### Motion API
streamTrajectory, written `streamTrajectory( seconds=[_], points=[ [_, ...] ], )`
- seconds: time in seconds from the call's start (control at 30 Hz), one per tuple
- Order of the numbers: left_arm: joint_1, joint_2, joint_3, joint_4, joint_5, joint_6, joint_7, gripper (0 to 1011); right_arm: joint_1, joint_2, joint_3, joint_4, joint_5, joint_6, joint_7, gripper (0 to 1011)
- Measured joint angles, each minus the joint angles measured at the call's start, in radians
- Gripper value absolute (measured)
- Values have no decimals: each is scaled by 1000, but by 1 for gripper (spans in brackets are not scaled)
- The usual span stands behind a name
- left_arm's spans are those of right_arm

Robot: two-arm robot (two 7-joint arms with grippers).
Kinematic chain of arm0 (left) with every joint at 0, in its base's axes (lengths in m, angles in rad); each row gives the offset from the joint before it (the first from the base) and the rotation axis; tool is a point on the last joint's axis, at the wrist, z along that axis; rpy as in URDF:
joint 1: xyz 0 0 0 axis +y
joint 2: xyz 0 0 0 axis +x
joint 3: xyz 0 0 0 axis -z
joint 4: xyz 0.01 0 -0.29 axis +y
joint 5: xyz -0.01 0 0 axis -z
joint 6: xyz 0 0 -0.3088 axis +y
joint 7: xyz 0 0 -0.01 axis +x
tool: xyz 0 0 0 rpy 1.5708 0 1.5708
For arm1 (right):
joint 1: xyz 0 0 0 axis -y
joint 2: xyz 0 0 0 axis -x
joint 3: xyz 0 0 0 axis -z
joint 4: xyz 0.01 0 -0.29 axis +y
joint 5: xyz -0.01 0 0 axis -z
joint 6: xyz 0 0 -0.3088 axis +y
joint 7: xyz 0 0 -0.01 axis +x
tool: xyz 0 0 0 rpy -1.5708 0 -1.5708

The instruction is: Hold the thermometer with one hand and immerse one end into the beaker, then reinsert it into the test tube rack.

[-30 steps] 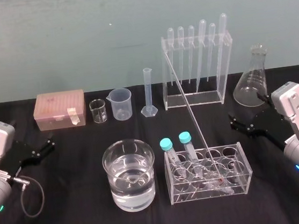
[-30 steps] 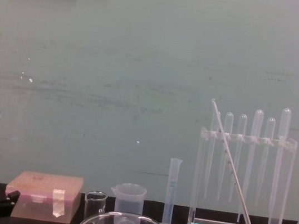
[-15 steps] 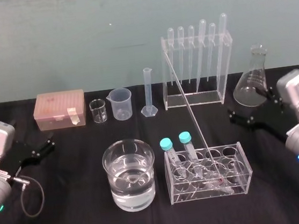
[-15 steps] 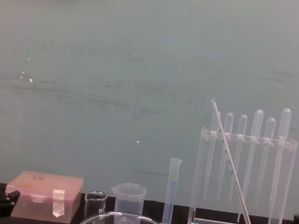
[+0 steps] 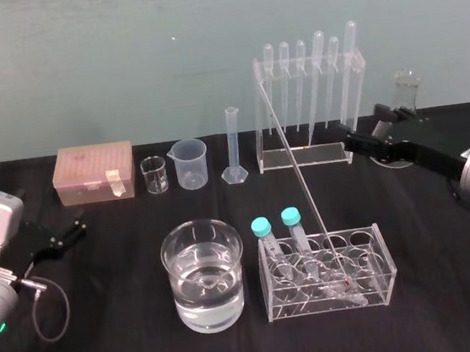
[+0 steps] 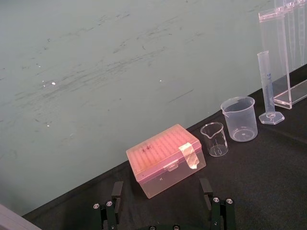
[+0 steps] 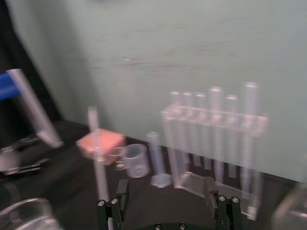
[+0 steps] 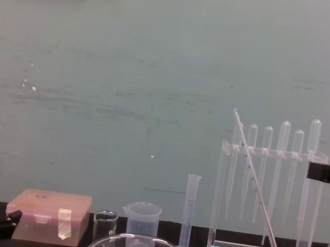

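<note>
At the front middle of the bench (image 5: 111, 351), the thermometer (image 5: 300, 179) is seen standing aslant, with its red-tipped foot lodged in the right-hand part of the low test tube rack (image 5: 376, 292), beside two blue-capped tubes (image 5: 291, 217). Its long axis is tilted. From the foot the rod rises toward the back and to the robot's left, so that the free top is found in front of the left end of the tall pipette stand (image 5: 259, 131). The beaker (image 5: 204, 275), part-filled with water, is set just beside the rack on its left.

The right pincer (image 5: 363, 126) is held above the bench near the stand's right end, with its fingers spread and nothing between them. The rod's upper half lies to its left and somewhat nearer the robot. The left pincer (image 5: 67, 232) is parked at the far left, likewise spread and empty, well apart from the rod. The right arm is judged the nearer, so a leftward approach and a grip across the tilted shaft would be called for.
</note>
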Motion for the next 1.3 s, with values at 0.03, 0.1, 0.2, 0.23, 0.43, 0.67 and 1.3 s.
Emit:
streamTrajectory(
  seconds=[0.03, 0.1, 0.2, 0.23, 0.43, 0.67, 1.3],
  points=[
    [0, 0, 0, 0, 0, 0, 0, 1008, 7, 10, -7, -13, 15, 19, 23, 1003],
    [0, 0, 0, 0, 0, 0, 0, 1008, 19, 25, -24, -29, 28, 37, 56, 1003],
    [0, 0, 0, 0, 0, 0, 0, 1008, 43, 41, -55, -43, 35, 54, 100, 1003],
    [0, 0, 0, 0, 0, 0, 0, 1008, 51, 43, -64, -44, 35, 58, 109, 1003],
    [0, 0, 0, 0, 0, 0, 0, 1008, 129, 20, -135, -12, 24, 103, 117, 1003],
    [0, 0, 0, 0, 0, 0, 0, 1008, 221, -46, -201, 55, 7, 147, 65, 1003],
    [0, 0, 0, 0, 0, 0, 0, 1008, 304, -87, -278, 109, -36, 178, 34, 1003]
  ],
)
